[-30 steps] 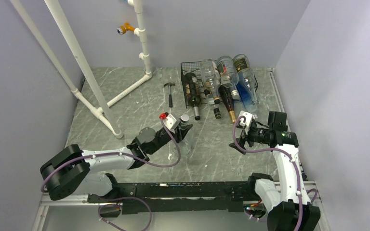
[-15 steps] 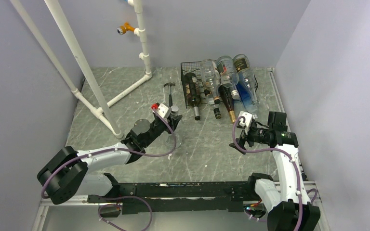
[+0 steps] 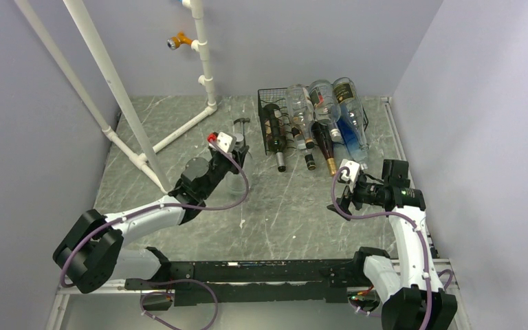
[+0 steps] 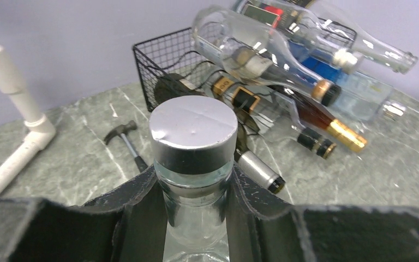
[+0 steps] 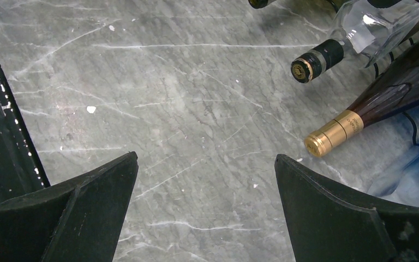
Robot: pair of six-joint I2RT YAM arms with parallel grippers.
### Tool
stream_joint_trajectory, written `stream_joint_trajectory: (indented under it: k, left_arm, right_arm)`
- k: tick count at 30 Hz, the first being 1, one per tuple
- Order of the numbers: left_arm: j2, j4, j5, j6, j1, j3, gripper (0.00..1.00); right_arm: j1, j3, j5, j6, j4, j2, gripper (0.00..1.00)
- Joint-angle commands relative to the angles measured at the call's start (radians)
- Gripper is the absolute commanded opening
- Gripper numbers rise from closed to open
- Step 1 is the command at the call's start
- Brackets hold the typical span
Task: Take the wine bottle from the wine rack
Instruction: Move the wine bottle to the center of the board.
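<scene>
The left tool [image 4: 196, 188] pinches the neck of the wine bottle [image 4: 192, 128], upright over the worktop [image 3: 302, 213] just left of the wine rack [image 4: 158, 60], near the hammer [image 4: 121, 134] (the right tool [image 5: 206, 164] hangs spread wide, empty).

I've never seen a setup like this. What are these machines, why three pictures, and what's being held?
These are two robot arms bolted at the near edge of a grey marbled table. The wide picture looks down from a fixed camera above and behind them; the other two come from a small camera on each wrist, its black fingers in view. The left gripper is shut on the neck of a clear glass bottle with a silver cap, held upright. The right gripper hangs open, holding nothing. At the back, a black wire wine rack is piled with other bottles; a small hammer lies near it, and a white pipe frame stands left.
</scene>
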Motion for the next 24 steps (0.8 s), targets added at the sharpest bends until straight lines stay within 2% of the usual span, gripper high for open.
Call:
stream_joint_trajectory:
  k: [1,12,24]
  left_arm:
    - [-0.029,0.21,-0.063,0.039,0.024,0.117,0.0]
    - [0.069,0.257,-0.104,0.089,0.096,0.187,0.0]
    - [0.247,0.394,-0.201,0.14,0.167,0.294,0.0]
  right_arm:
    - [0.008,-0.003,-0.007,-0.021,0.017,-0.005,1.0]
    - [0.014,-0.004,-0.001,-0.024,0.017,-0.004,1.0]
    - [0.018,-0.009,0.005,-0.03,0.017,0.002,1.0]
